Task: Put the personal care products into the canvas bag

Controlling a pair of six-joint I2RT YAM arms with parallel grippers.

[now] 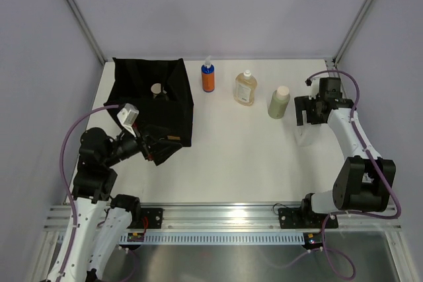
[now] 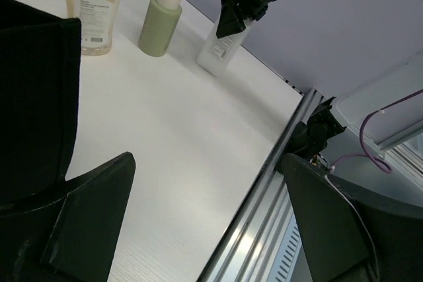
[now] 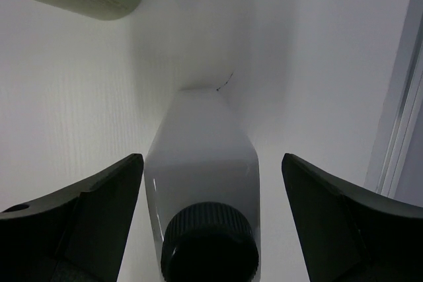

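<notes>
Right gripper lined up over a dark-capped bottle; left gripper waits at the canvas bag.

Top view: the bag sits far left with its mouth up and one tan-capped bottle inside. The orange spray bottle, amber bottle and pale green bottle stand in a row to its right on the table. The left gripper is at the bag's near right corner, probably to steady it; can't tell if it touches the fabric.
Left wrist: jaws wide apart, only bare table between them, bag wall at the left.
Right wrist: looking down on the cap, with a finger spread on each side of the pale bottle and a gap on both sides. Nothing is gripped. It looks centred for a side pinch on the body.
</notes>
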